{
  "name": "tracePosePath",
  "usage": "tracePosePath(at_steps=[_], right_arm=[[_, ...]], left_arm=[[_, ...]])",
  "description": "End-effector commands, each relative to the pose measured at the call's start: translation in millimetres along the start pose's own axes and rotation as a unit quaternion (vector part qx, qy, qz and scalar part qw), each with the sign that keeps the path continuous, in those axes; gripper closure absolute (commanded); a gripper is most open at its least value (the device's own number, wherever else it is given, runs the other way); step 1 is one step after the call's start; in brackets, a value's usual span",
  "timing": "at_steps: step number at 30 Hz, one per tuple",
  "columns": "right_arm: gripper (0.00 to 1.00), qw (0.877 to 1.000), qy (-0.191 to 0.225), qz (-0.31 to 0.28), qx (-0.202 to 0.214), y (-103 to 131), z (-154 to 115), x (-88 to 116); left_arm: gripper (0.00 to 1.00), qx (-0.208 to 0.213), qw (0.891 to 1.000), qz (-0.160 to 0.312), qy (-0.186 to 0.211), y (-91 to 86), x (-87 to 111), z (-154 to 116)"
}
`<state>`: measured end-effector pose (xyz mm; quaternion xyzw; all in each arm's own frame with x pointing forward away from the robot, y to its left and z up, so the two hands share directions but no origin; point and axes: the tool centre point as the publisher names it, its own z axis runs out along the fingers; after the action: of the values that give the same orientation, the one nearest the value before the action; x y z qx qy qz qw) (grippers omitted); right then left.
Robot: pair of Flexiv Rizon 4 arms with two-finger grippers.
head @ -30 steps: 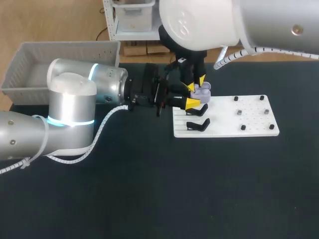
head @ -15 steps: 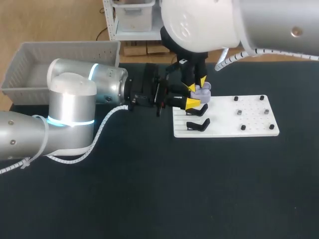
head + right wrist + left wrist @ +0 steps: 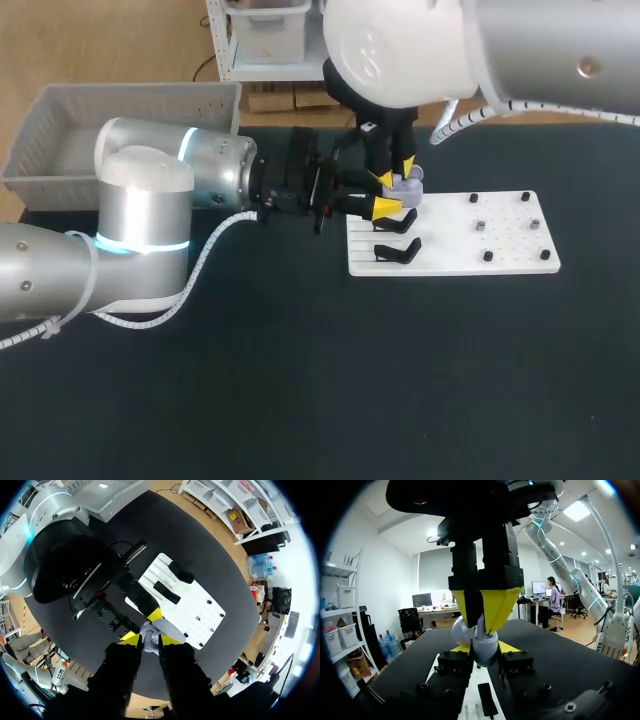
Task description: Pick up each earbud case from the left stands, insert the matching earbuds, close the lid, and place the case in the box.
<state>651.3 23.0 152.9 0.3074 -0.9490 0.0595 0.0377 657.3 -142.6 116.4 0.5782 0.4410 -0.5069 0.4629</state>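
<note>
Insertion looks to be the step in hand. The left gripper (image 3: pixel 485 649) is clasping the lavender earbud case (image 3: pixel 407 183) just over the end of the white stand board (image 3: pixel 500 250), while the right gripper (image 3: pixel 149 639) is pinching down on its top. Next, I'd judge, the lid needs shutting before the case goes into the grey box (image 3: pixel 60 150).

Left gripper (image 3: pixel 482 650) and right gripper (image 3: pixel 149 639) box in the earbud case (image 3: pixel 407 184). Black stands (image 3: pixel 397 237) crowd beside it; front table (image 3: pixel 400 380) open.

Over the board's (image 3: pixel 455 258) left edge, the earbud case (image 3: pixel 407 183) (box (image 3: pixel 130 96) far left)
</note>
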Motion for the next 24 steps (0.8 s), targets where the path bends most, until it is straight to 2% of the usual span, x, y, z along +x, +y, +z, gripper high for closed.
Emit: tracePosePath(at_steps=[1, 9, 12, 15, 20, 24], right_arm=[[0.0, 1.0, -0.004, -0.001, -0.011, -1, -4, 3], [0.0, 0.998, -0.049, 0.005, -0.041, -3, -38, 16], [0.0, 0.996, -0.082, 0.034, -0.024, -17, -49, 15], [0.0, 0.985, -0.144, 0.094, 0.017, -38, -58, 11], [0.0, 0.967, -0.182, 0.168, 0.056, -69, -49, 3], [0.0, 0.96, -0.19, 0.2, 0.04, -85, -37, -3]], left_arm=[[1.0, -0.002, 1.0, 0.001, -0.001, -1.6, 0.2, 0], [1.0, -0.002, 1.0, 0.001, -0.001, -1.6, 0.2, 0], [1.0, -0.002, 1.0, 0.001, -0.001, -1.6, 0.2, 0], [1.0, -0.002, 1.0, 0.001, -0.001, -1.6, 0.2, 0], [1.0, -0.002, 1.0, 0.001, -0.001, -1.6, 0.2, 0], [1.0, -0.002, 1.0, 0.001, -0.001, -1.6, 0.2, 0]])
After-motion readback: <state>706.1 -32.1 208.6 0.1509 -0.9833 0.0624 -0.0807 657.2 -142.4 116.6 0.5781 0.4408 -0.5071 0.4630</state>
